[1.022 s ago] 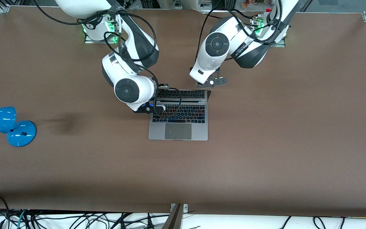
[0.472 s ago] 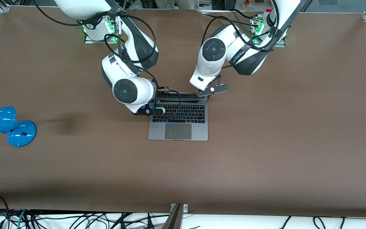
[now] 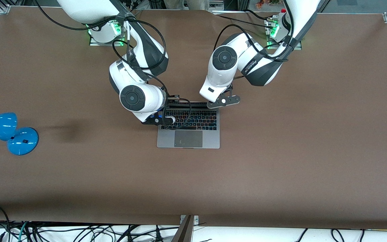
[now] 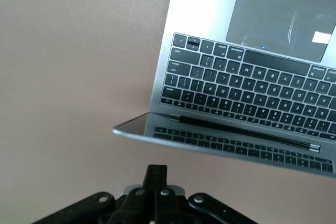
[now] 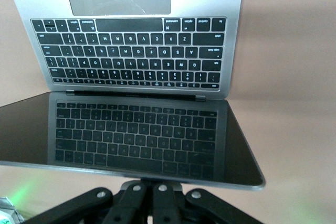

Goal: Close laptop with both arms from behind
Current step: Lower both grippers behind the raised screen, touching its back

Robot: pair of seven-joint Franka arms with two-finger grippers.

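We see the silver-grey laptop (image 3: 188, 132) half open, its dark screen mirroring the black keys. Left gripper (image 3: 223, 102) and right gripper (image 3: 161, 118) sit at the screen's top edge; their fingers are shut

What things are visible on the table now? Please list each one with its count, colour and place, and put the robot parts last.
Laptop: one, silver-grey with black keys, middle of the table, lid partly lowered over the keyboard.
Lamp: one, blue, at the table edge toward the right arm's end.
Table: one, brown.
Cables: many, black, below the table edge nearest the front camera.
Right gripper: one, black, at the laptop's lid edge.
Left gripper: one, black, at the lid's other corner.
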